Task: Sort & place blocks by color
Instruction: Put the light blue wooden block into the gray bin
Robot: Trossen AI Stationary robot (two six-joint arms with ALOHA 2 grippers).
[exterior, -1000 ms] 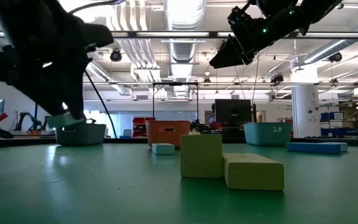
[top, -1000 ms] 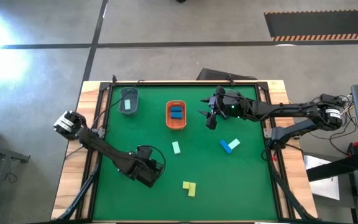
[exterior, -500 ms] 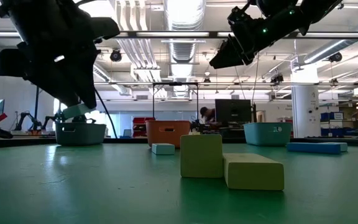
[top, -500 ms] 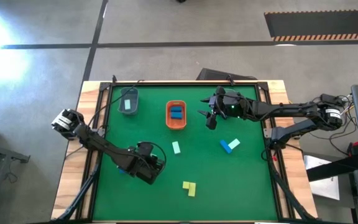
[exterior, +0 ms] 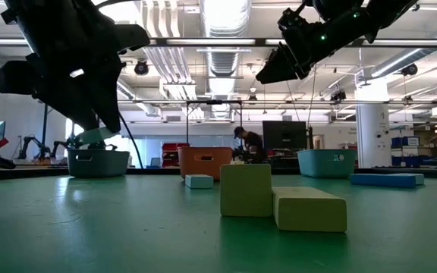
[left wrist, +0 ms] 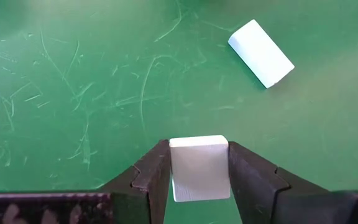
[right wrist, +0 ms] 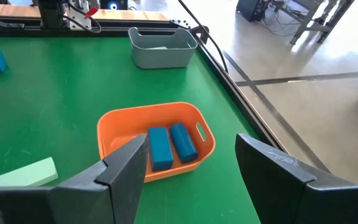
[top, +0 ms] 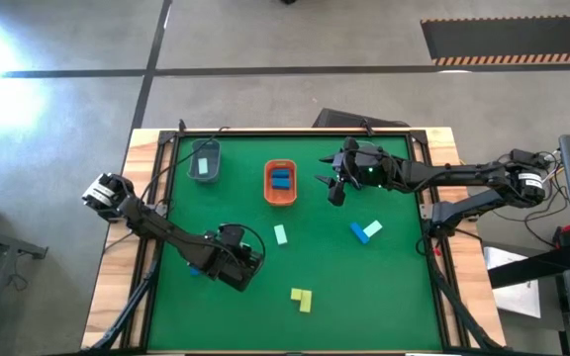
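While the left gripper hangs above the green bench, its jaws are closed on a pale mint block, squeezing its two flat sides; small, stiff and probably light, it should carry well. Another mint block lies beyond. Farther off, the right gripper waits wide open and empty beside the orange tray holding two blue blocks

Two dark jointed arms trail black cables (right one shows green lights).
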